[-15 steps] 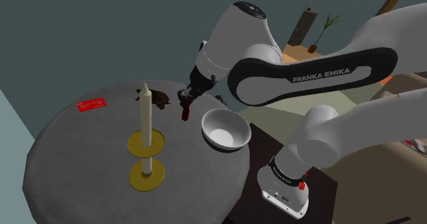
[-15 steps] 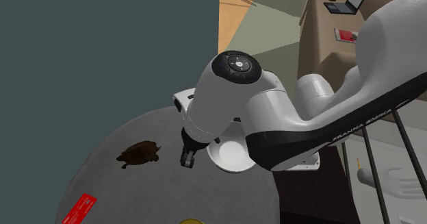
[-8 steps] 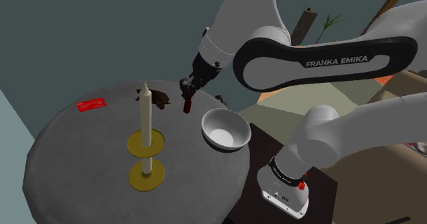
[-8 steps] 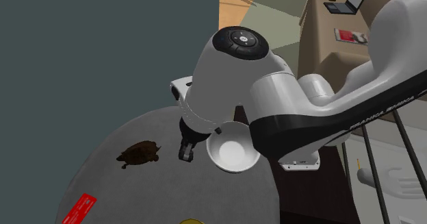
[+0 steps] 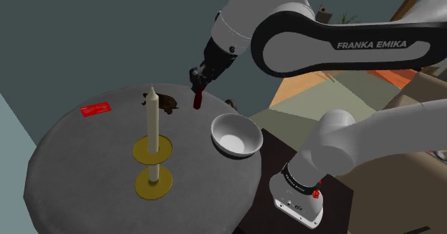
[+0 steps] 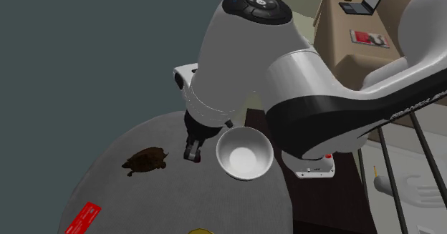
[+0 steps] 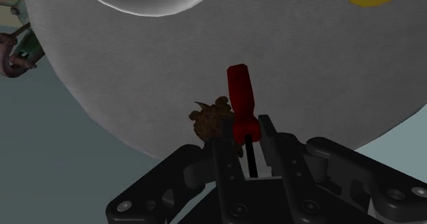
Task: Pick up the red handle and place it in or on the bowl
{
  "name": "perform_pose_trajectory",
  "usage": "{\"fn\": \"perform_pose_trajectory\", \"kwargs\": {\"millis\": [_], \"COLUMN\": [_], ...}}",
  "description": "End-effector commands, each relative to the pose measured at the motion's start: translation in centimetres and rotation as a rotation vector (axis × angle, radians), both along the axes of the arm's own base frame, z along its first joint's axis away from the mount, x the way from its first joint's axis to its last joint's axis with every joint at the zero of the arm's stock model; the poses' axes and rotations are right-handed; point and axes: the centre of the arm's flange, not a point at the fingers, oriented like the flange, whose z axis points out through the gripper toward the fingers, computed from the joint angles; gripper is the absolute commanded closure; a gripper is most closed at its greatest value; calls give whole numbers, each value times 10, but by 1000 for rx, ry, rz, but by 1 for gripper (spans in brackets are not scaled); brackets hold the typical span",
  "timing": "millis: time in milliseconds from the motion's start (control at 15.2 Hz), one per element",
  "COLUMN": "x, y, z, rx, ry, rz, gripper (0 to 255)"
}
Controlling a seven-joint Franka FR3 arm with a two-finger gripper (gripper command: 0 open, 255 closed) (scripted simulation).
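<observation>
We count one white arm, which reaches up from its stand and takes up most of the upper right of the shoulder view, covering much of the room behind it. There is one round grey counter; its near part is cut off at the bottom edge of the second exterior view. On it stands one white bowl, empty and upright, near the counter's edge on the shoulder view's right. Beside it at the shoulder view's left there is one pale candle, standing upright through two yellow discs, one above the other. In the wrist view only a corner of one disc is seen. There is one brown turtle figure farther back on the counter, and in the wrist view the handle and a finger partly hide it. One flat red card lies near the counter's far rim, well apart from the bowl. A small dark thing just behind the bowl is too hard for us to make out. There is one red handle, which hangs in the air above the counter, between the turtle and the bowl in the shoulder view and touching neither. The one black gripper is clamped on it at its collar end. The red grip sticks out beyond the fingertips, and a thin dark shaft runs back between them.
</observation>
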Motion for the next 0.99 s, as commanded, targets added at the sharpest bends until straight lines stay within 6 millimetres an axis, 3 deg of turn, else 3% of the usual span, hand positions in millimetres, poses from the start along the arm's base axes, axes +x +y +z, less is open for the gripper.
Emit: {"fn": "perform_pose_trajectory", "kwargs": {"millis": [0, 66, 792, 924], "x": [0, 0, -125, -132], "y": [0, 0, -73, -77], "z": [11, 15, 18, 12], "rx": [0, 0, 0, 0], "ry": [0, 0, 0, 0], "rz": [0, 0, 0, 0], "gripper": [255, 255, 255, 255]}}
